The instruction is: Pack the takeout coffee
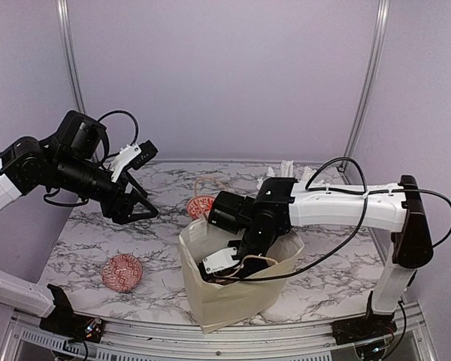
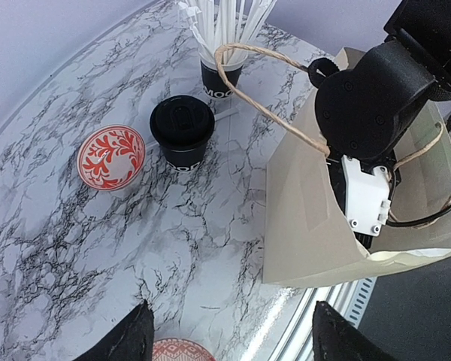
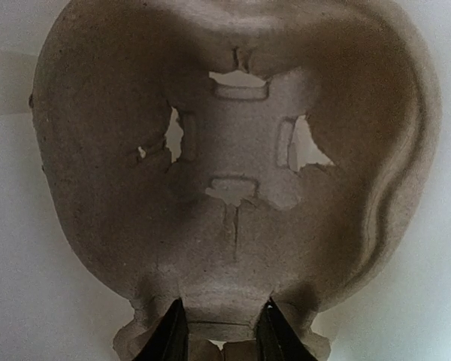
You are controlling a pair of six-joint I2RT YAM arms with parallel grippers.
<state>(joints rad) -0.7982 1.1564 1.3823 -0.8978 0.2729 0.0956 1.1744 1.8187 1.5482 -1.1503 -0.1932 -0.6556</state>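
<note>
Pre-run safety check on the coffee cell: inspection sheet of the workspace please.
Surface: white marble-pattern table, no spills seen.
Job's things: lidded black paper coffee cup upright on table, outside beige paper bag; grey moulded-pulp cup carrier inside bag.
Clutter: black paper cup of white wrapped straws; red-and-white patterned bowl beside coffee cup; second such bowl at table's near left.
Grippers: left gripper open, empty, above table; right gripper inside bag, jaws flanking carrier's edge, grip unclear.
Cables: black cable looping above right arm.
Surroundings: lilac walls, metal frame posts.
</note>
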